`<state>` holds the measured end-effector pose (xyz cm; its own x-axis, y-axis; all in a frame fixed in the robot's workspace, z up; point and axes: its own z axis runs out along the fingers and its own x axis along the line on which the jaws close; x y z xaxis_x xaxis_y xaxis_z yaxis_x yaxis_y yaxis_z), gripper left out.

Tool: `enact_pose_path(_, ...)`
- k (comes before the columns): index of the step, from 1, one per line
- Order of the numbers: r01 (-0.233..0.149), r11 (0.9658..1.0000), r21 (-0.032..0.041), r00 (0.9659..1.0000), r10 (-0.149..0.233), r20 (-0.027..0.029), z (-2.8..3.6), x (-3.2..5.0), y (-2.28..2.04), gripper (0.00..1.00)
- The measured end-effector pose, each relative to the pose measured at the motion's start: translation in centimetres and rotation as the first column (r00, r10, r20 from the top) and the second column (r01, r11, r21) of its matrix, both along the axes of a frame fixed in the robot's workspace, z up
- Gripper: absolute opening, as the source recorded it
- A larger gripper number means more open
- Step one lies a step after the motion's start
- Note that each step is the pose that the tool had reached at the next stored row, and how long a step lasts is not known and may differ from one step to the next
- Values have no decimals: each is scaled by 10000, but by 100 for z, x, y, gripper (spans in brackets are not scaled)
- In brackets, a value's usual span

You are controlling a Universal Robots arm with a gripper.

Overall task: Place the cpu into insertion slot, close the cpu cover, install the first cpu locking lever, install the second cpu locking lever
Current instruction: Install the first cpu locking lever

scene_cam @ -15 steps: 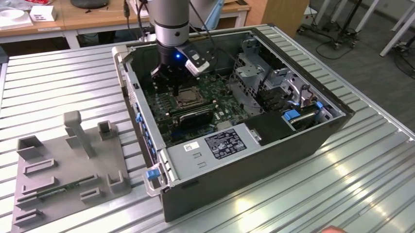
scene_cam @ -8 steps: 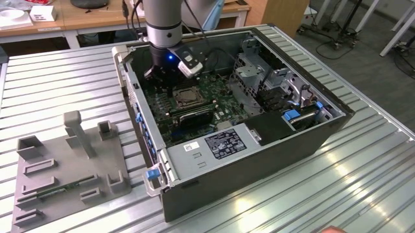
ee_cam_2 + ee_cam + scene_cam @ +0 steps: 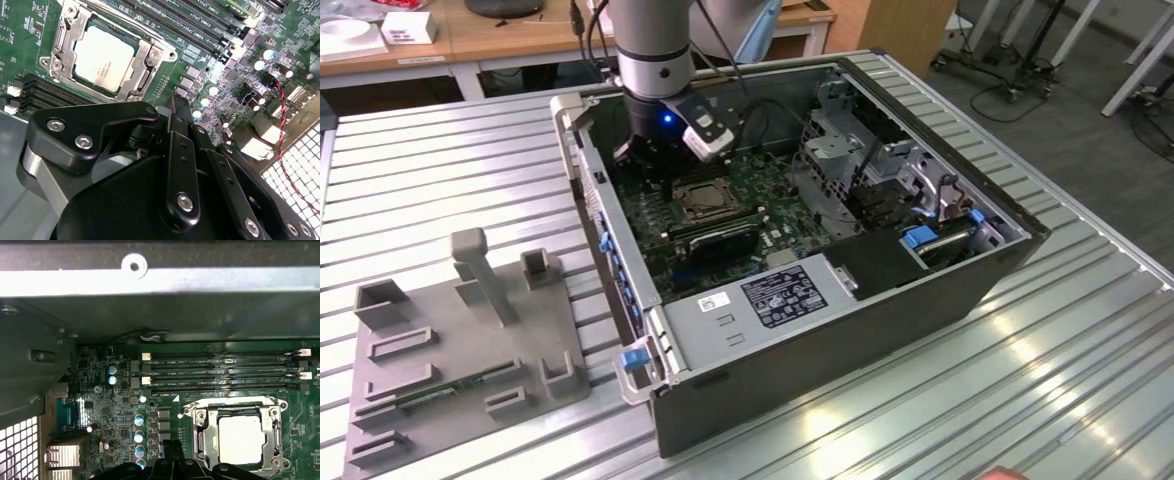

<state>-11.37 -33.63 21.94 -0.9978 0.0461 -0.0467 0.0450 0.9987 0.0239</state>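
Got the cpu (image 3: 104, 57) seated mid motherboard (image 3: 30, 20), cpu cover (image 3: 144, 59) flat around it, gripper (image 3: 175, 101) pinched closed on nothing, nearby. Sitting inside an open PC case (image 3: 854, 340) on a ribbed metal table (image 3: 454, 160), wooden desks (image 3: 520, 40) behind

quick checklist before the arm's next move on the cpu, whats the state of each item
1. cpu lying flat and square in its seat: ok.
2. cpu cover down, its window framing the cpu: ok.
3. locking levers latched: cannot tell.
4. gripper apart from the cpu cover, over the motherboard beside it: ok.
5. gripper off the motherboard's surface: cannot tell.
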Motion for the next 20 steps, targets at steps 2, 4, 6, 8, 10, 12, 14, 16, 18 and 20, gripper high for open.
enact_pose_path(2, 2, 10000, 0, 10000, -2, 0, 0, -5, 2, 10)
enact_pose_path(4, 0, 10000, 0, 10000, 0, 0, 0, -10, 4, 10)
enact_pose_path(6, -1, 10000, 0, 10000, 1, 0, 1, -9, 5, 10)
enact_pose_path(8, 0, 10000, -2, 10000, 0, -1, 10, -9, 5, 10)
enact_pose_path(10, 0, 10000, -1, 10000, 0, 0, 24, -9, 5, 10)
enact_pose_path(12, 0, 10000, -1, 10000, 0, 0, 39, -10, 5, 10)
enact_pose_path(14, 0, 10000, 0, 10000, 0, 0, 51, -9, 5, 10)
enact_pose_path(16, 0, 10000, 0, 10000, 0, 0, 63, -9, 5, 10)
enact_pose_path(18, 0, 10000, 2, 10000, 0, 3, 67, -9, 6, 10)
enact_pose_path(20, 0, 10000, 2, 10000, 0, 2, 68, -9, 6, 10)
